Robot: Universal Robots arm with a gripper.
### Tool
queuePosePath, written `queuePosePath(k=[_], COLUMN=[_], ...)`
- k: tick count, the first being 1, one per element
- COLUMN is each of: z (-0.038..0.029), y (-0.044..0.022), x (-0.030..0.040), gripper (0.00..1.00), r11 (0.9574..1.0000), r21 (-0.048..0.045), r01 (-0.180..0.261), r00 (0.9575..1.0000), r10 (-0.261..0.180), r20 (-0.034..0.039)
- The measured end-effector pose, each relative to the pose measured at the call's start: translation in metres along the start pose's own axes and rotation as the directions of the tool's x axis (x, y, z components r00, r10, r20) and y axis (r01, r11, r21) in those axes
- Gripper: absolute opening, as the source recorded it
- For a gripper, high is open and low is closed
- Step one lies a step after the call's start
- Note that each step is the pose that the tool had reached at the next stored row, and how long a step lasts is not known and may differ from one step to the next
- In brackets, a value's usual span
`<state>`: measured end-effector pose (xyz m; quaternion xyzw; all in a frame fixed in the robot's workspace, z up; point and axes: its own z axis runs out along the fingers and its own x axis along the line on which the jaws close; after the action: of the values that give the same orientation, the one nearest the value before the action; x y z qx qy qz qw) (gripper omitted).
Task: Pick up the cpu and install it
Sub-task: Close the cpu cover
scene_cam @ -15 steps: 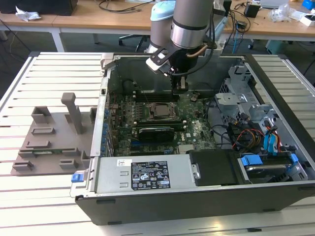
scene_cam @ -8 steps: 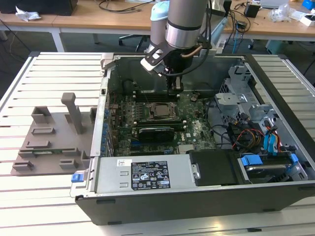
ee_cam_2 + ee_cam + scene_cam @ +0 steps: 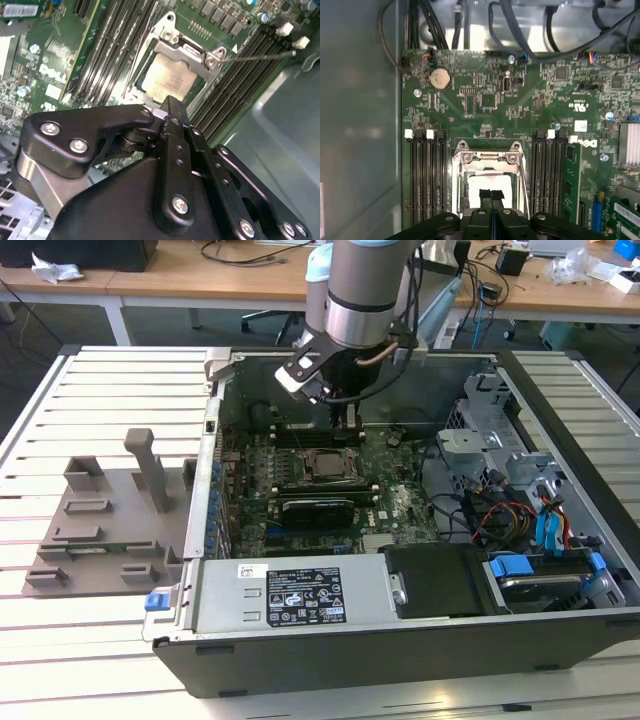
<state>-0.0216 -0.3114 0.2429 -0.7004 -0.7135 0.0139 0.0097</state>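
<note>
Scanning from the exterior view's left, I pass the grey tray [image 3: 95,525] on the slatted counter [image 3: 120,370], then the open computer case [image 3: 400,640], where the arm [image 3: 360,290] hangs over the motherboard [image 3: 400,505]. The cpu [image 3: 487,181] lies inside its socket frame [image 3: 461,159], lower centre of the first wrist view. The jaws are pinched narrow at or just above its top, gripping nothing I can see. I judge this the seating stage; any further move calls for a straight, gentle line.
</note>
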Motion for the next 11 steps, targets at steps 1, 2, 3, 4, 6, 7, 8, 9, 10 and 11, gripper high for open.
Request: queuePosePath(k=[1,2,3,4,6,7,8,9,10,11], z=[0.0024,0.0043,0.0067,0.0086,0.0147,0.0165,0.0184,0.0202,0.0227,0.0267], y=[-0.0018,-0.0032,-0.0051,-0.0068,-0.0114,-0.0128,-0.0142,-0.0153,-0.017,-0.019], x=[0.0,0.0001,0.0001,0.0002,0.0003,0.0004,0.0004,0.0004,0.0004,0.0005], gripper=[0.11,0.11,0.11,0.11,0.11,0.11,0.11,0.11,0.11,0.11], r11=[1.0,1.0,1.0,1.0,1.0,1.0,1.0,1.0,1.0,1.0], r21=[0.0,0.0,0.0,-0.0001,-0.0001,0.0,-0.0001,0.0001,0.0001,0.0], r01=[0.0,0.0,0.0,0.0,0.0,0.0,0.0,0.0,0.0,0.0], r00=[1.0,1.0,1.0,1.0,1.0,1.0,1.0,1.0,1.0,1.0], r10=[0.0,0.0,0.0,0.0,0.0,0.0,0.0,0.0,0.0,0.0], r20=[0.0,-0.0001,0.0,-0.0002,-0.0001,-0.0001,-0.0001,0.0,0.0,-0.0001])
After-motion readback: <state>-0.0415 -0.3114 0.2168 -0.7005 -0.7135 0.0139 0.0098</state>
